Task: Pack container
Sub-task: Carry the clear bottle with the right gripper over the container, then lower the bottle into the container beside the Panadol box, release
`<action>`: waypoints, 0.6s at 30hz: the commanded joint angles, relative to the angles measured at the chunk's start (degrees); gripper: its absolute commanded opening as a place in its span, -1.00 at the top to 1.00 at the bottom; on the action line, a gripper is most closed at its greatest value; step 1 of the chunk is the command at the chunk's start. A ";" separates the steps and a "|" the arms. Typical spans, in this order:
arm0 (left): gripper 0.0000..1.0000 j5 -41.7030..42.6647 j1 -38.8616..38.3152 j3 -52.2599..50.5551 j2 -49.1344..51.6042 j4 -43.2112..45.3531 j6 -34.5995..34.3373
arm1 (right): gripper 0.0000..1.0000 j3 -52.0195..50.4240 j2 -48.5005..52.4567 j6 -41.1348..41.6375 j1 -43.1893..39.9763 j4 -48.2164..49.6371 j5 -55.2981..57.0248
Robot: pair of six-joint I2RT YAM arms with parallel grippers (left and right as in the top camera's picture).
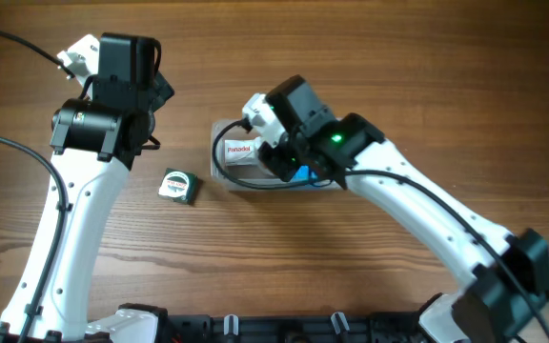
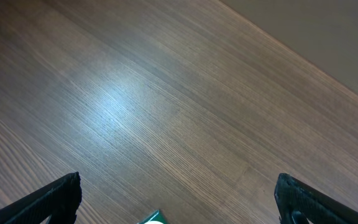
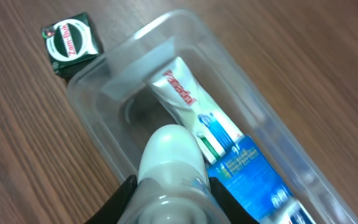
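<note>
The container [image 3: 98, 115] is a clear plastic tub; in the overhead view [image 1: 219, 133] it sits mid-table, mostly under my right arm. Inside lie a white Panadol box [image 3: 182, 96] and a blue box [image 3: 247, 171]. My right gripper [image 3: 170, 186] is shut on a white bottle [image 3: 169, 149] and holds it over the tub's open top. A small green Zam-Buk box [image 1: 177, 185] lies on the table left of the tub, also in the right wrist view [image 3: 70, 42]. My left gripper [image 2: 178, 198] is open and empty above the table, just beyond that green box [image 2: 153, 218].
The wooden table [image 1: 351, 276] carries only these things. The left arm [image 1: 84, 124] stands at the upper left. A black rail [image 1: 284, 329] runs along the front edge.
</note>
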 commanded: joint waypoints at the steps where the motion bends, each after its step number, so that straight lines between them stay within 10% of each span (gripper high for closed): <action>1: -0.99 -0.94 0.15 0.37 -0.20 0.13 -0.11 | 0.85 0.37 1.97 -6.45 0.90 1.70 -4.04; 18: -1.00 -0.94 0.15 0.37 -0.20 0.13 -0.11 | 0.86 0.37 6.51 -30.51 0.92 5.20 -9.09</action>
